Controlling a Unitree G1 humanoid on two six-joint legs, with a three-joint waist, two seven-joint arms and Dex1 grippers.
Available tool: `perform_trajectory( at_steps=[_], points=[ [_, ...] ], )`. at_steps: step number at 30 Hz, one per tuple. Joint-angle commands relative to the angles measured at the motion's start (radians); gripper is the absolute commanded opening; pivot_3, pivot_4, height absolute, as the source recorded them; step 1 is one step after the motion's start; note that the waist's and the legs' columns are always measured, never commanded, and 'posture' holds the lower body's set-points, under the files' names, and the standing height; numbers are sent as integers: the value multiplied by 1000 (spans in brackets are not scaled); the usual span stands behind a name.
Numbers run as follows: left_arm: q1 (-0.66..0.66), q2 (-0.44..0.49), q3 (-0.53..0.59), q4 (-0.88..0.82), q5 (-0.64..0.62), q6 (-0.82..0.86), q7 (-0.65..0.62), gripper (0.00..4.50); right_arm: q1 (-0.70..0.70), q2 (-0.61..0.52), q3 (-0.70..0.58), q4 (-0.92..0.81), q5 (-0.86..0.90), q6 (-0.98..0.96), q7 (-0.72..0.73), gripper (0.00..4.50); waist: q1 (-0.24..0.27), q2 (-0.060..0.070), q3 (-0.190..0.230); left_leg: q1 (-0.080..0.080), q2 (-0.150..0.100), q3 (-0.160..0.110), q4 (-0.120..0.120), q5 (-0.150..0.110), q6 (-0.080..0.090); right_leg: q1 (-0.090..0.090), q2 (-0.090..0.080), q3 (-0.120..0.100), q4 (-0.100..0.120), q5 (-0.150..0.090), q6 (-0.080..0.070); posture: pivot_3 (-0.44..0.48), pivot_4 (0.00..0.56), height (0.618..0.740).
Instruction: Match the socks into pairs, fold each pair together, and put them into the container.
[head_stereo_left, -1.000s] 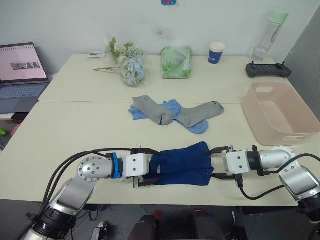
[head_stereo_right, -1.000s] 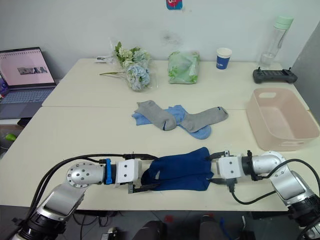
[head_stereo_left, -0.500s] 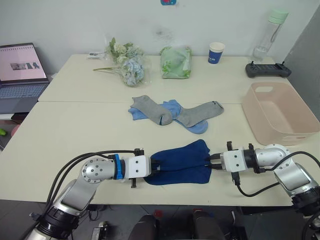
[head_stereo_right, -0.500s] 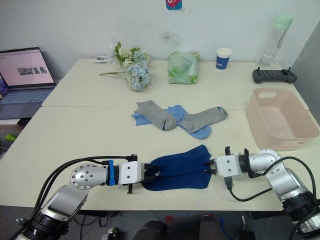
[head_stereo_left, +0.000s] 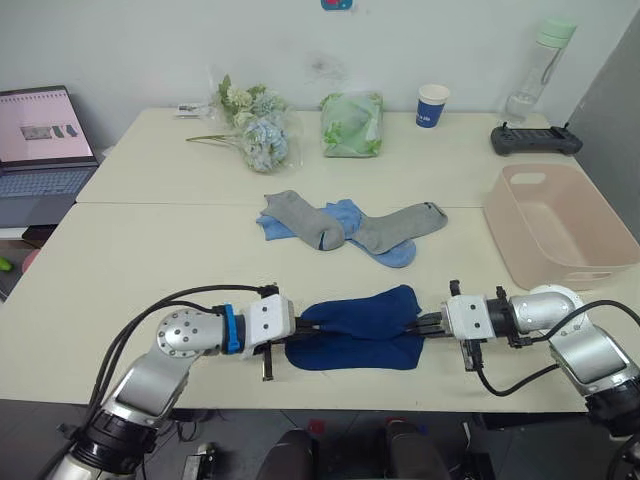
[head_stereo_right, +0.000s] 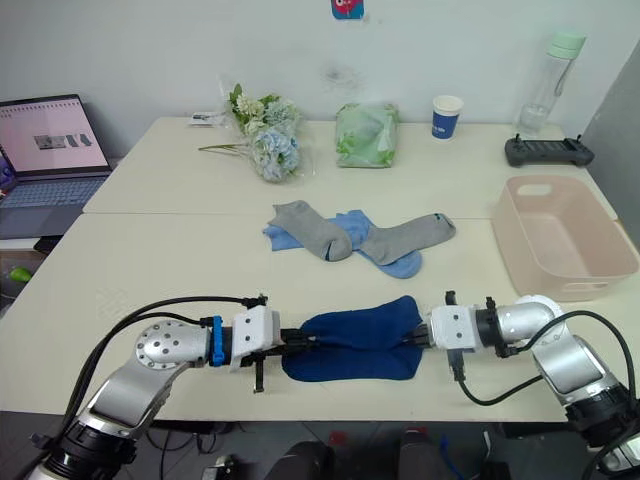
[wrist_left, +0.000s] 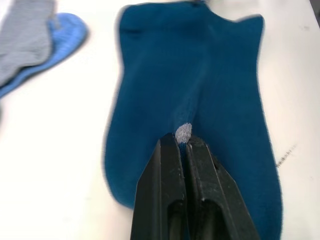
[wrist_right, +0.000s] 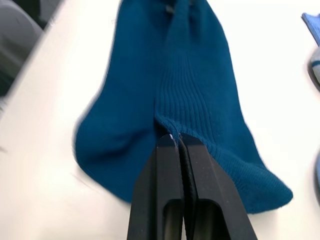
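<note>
While both arms lie low on the tabletop (head_stereo_left: 150, 260), we see the left pincer (wrist_left: 182, 142) and right pincer (wrist_right: 178, 140) each pinching the navy socks (head_stereo_left: 355, 328) stretched between them.

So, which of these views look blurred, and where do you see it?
Left wrist view: navy socks blurred at the far end and edges, jaws sharp. Right wrist view: the socks' edge toward the table rim smeared, ribbing sharp. Head views: crisp, soft even light, faint shadows.
</note>
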Motion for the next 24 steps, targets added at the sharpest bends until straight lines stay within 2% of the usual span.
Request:
perform_trajectory(
  at_steps=[1, 5, 8, 12, 16, 19, 24],
  points=[
    [-23, 10, 60, -45, -74, 43, -6, 29, -48, -1, -65, -71, 77, 99, -14, 0, 0, 0, 0, 0, 0, 0, 0, 0, 0, 0, 0, 0, 0, 0, 0, 0, 150, 740],
    [-39, 17, 99, -73, -127, 133, 12, 29, -111, 4, -91, -76, 131, 196, -13, 0, -1, 0, 0, 0, 0, 0, 0, 0, 0, 0, 0, -1, 0, 0, 0, 0, 150, 740],
    [-44, 40, 170, -151, -274, 314, 22, 29, -167, -7, -130, -109, 281, 414, -2, 0, -2, 0, 0, -1, 0, -1, 0, 0, 0, 0, 0, 0, -1, 0, 0, 0, 150, 740],
    [-26, 102, 246, -273, -486, 547, 33, 29, -195, -83, -146, -188, 434, 642, 53, 0, -2, 0, 0, -1, 0, -2, 0, 0, 0, 0, -1, 0, -1, 0, 0, 0, 150, 740],
    [54, 155, 303, -385, -673, 717, 68, 29, -196, -152, -177, -275, 636, 880, 57, 0, -2, 0, 0, -1, 0, -1, 0, -1, 2, 0, -1, 0, -1, 0, 0, 0, 150, 740],
    [151, 172, 300, -442, -701, 746, 82, 29, -180, -174, -186, -316, 728, 976, 45, 0, -3, 0, 0, -1, 1, -1, 0, -2, 4, 0, -1, 1, -1, 0, 0, 0, 150, 740],
    [233, 138, 204, -410, -555, 681, 156, 29, -88, -178, -123, -293, 645, 963, 5, 0, 10, 0, 0, 0, 0, 0, 0, -3, 5, 1, -1, 0, -2, 0, 0, 0, 150, 740]
  ],
)
